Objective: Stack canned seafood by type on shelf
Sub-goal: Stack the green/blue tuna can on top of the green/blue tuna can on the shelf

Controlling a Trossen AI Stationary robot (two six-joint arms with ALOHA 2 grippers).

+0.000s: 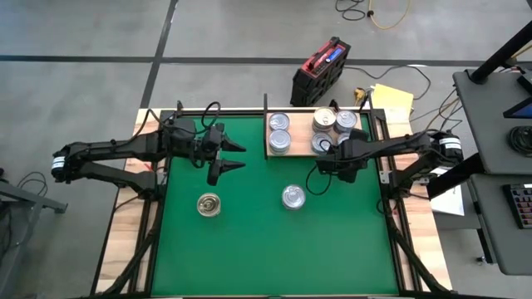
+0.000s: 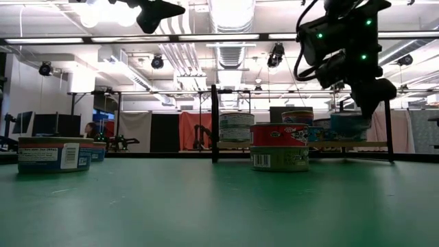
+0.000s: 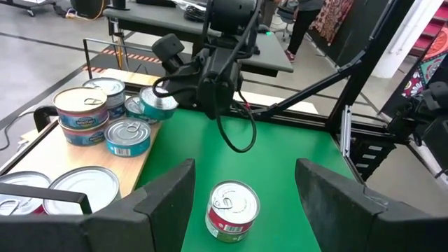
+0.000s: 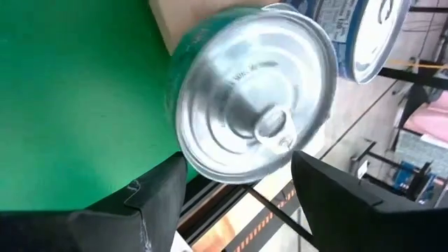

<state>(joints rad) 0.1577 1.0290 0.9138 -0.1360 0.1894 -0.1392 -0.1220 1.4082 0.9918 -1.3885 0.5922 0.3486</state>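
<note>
1. You have the shelf (image 1: 301, 141) at the far edge of the green surface (image 1: 266, 249), with cans (image 1: 278, 131) stacked on it in several piles.
2. Your right gripper (image 1: 326, 146) is at the shelf's near right part, its fingers spread on either side of a silver-lidded can (image 4: 255, 91); you cannot tell whether they grip it.
3. Cans lie loose on the surface: a red-sided can (image 1: 293, 197) stacked on a green one near the middle and a gold-lidded can (image 1: 209, 204) to its left.
4. Your left gripper (image 1: 234, 156) hangs released over the surface, left of the shelf.
</note>
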